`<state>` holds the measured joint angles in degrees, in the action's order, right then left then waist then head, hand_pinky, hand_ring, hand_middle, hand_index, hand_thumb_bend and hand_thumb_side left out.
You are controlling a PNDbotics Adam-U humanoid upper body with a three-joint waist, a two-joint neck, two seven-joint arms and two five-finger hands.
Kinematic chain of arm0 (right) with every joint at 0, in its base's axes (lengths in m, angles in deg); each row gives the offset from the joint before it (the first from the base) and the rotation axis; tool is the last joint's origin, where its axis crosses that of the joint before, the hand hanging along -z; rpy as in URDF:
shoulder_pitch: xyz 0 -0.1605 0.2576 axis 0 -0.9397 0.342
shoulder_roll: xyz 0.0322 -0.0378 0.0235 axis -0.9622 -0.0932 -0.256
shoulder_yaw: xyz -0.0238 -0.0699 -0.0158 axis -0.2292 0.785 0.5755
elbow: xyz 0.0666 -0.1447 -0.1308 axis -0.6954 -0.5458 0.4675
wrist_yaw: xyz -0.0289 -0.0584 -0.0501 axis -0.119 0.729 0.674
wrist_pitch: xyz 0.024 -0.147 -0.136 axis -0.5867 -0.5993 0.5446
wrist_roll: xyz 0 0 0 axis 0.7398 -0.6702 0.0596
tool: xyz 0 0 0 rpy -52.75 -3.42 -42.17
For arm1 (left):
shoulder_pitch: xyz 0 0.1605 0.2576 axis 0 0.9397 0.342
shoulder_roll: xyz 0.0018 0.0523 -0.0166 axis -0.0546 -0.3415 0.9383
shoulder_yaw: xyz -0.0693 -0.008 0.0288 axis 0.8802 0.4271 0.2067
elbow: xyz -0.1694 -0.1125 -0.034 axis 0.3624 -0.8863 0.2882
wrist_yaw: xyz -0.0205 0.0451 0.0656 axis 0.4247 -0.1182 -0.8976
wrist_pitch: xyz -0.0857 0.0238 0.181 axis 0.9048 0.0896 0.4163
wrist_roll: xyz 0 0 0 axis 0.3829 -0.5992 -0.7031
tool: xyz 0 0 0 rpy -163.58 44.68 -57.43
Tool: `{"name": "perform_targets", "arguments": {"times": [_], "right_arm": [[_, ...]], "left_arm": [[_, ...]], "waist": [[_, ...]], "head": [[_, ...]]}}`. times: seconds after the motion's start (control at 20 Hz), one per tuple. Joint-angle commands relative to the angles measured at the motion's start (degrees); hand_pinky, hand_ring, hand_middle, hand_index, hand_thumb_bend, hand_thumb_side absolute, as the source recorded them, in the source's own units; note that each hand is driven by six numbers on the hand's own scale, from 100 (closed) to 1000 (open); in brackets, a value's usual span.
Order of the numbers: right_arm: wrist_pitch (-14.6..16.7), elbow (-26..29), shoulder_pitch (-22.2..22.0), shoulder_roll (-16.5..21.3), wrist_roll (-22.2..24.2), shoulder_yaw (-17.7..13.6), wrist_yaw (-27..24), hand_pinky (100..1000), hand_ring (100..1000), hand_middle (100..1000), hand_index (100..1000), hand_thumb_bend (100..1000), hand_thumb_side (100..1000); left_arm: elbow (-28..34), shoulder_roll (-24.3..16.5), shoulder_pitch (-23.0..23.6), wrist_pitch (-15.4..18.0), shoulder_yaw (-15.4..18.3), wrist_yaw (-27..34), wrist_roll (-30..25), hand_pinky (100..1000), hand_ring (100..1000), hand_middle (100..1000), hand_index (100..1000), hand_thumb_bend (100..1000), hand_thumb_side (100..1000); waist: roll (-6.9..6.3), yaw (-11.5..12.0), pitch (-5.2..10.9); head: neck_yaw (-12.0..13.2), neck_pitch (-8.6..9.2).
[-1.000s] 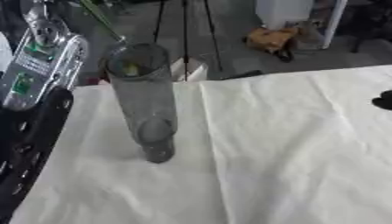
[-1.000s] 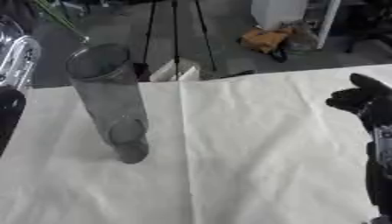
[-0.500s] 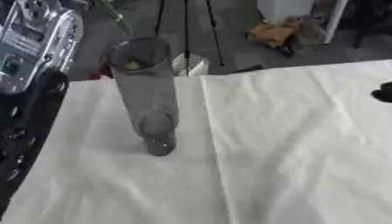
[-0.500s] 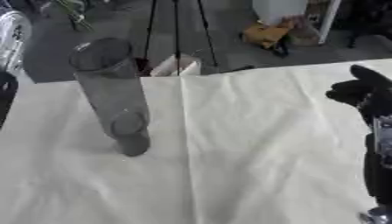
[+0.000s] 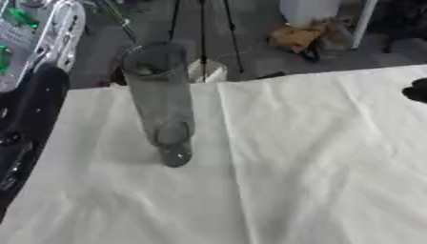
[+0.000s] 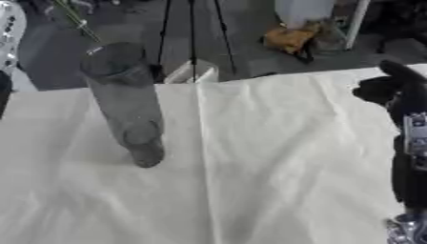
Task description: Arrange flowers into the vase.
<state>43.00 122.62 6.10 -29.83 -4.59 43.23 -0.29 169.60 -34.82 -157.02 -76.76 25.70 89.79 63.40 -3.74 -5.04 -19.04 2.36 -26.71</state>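
Nearest us, we see the white cloth [image 6: 275, 157] covering the table, and on its left half stands the tall clear glass vase [image 5: 160, 100], upright and apart from both arms. Our right hand [image 6: 385, 88] shows at the right edge over the cloth, dark and holding nothing, but we cannot tell how far its fingers are curled. Our left arm [image 5: 29, 119] runs up the left edge, its hand out of view; a thin green stem [image 6: 76, 20] shows beyond the vase's rim.

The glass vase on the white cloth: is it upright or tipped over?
Upright. The vase stands on its base on the cloth, its open rim at the top.
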Motion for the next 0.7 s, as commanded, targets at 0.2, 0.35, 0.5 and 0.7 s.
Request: {"name": "perform_targets", "arguments": {"times": [0.2,0.35,0.5,0.7], "right_arm": [[-0.22,1.04,0.34,0.89,-0.17,-0.69,-0.49,718,654,619,834,100,1000],[-0.25,1.04,0.33,0.84,-0.16,-0.70,-0.55,718,654,619,834,100,1000],[-0.26,1.04,0.30,0.79,-0.18,-0.73,-0.58,718,654,619,834,100,1000],[-0.30,1.04,0.21,0.75,-0.23,-0.76,-0.57,717,654,619,834,100,1000]], "left_arm": [[1.87,-0.53,-0.68,-1.76,0.01,1.41,1.25,100,100,100,100,188,548],[2.44,-0.35,-0.59,-1.42,-0.11,1.72,1.53,100,100,100,100,188,549],[2.94,-0.23,-0.46,-0.95,-0.27,1.93,1.55,100,100,100,100,187,549],[3.11,-0.19,-0.31,-1.10,-0.41,2.00,1.64,100,100,100,100,187,548]], "waist": [[-0.54,0.30,2.81],[-0.52,0.36,3.03],[-0.48,0.35,3.14],[-0.45,0.36,3.24]], "head": [[-0.36,-0.62],[-0.42,-0.58],[-0.42,-0.42],[-0.40,-0.44]]}}
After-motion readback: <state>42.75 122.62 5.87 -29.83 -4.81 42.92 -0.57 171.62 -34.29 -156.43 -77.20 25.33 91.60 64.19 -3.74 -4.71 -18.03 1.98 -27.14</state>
